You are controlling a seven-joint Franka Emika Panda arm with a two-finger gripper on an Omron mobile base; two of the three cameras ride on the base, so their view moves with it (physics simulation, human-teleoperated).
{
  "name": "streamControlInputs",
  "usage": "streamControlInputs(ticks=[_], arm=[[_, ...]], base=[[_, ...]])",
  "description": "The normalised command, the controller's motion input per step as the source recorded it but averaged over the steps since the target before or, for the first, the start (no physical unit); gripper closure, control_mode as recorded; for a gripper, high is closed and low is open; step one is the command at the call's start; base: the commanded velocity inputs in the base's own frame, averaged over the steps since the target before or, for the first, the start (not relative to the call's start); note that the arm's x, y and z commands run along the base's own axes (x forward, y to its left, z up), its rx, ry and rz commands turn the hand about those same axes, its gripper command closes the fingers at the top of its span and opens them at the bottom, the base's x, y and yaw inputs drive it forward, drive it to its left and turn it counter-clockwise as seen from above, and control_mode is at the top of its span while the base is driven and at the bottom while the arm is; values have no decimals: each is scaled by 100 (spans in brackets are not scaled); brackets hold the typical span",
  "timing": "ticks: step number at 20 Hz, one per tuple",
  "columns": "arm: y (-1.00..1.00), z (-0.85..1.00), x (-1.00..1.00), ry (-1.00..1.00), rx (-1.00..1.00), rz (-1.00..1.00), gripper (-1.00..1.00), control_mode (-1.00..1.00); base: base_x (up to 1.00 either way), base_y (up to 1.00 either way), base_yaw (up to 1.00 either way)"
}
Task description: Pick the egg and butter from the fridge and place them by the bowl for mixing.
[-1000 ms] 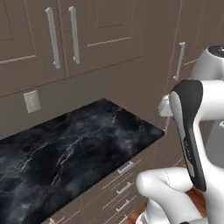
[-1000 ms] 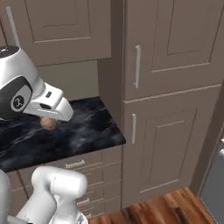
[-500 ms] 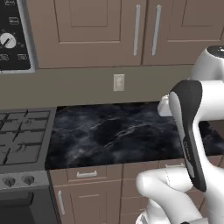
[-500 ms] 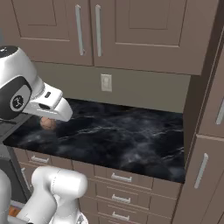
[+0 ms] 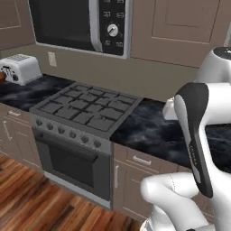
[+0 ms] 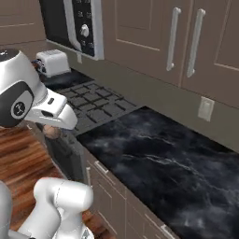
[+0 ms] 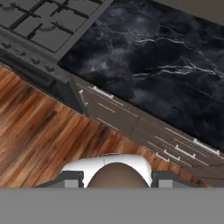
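**Egg in our fingers, out over the floor beside the stove**

We hold the egg (image 7: 119,175), a rounded tan-brown lump, clamped between our fingers (image 7: 72,179) at the bottom of the hand view. In the right base view the egg (image 6: 52,132) hangs just under the hand, off the front edge of the worktop (image 6: 172,168) and above the wood floor (image 7: 48,140).

The black marbled worktop lies bare ahead of us, its front edge running over a row of drawers (image 7: 153,140). To the left it butts against the gas stove (image 5: 85,113), whose grates sit level with it. The microwave (image 5: 81,22) overhangs the stove and upper cabinets (image 6: 186,42) overhang the worktop. Past the stove, a white toaster (image 5: 20,68) stands on the far stretch of worktop, against the wall.
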Motion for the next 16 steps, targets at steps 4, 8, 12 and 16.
streamControlInputs(ticks=[4, 8, 12, 16], arm=[[0, 0, 0, 0, 0, 0, 100, 100], [0, 0, 0, 0, 0, 0, 100, 100], [0, 0, 0, 0, 0, 0, 100, 100], [0, 0, 0, 0, 0, 0, 100, 100]], base=[[0, 27, 88], [0, 41, 85], [11, 78, 73], [39, 95, 62]])
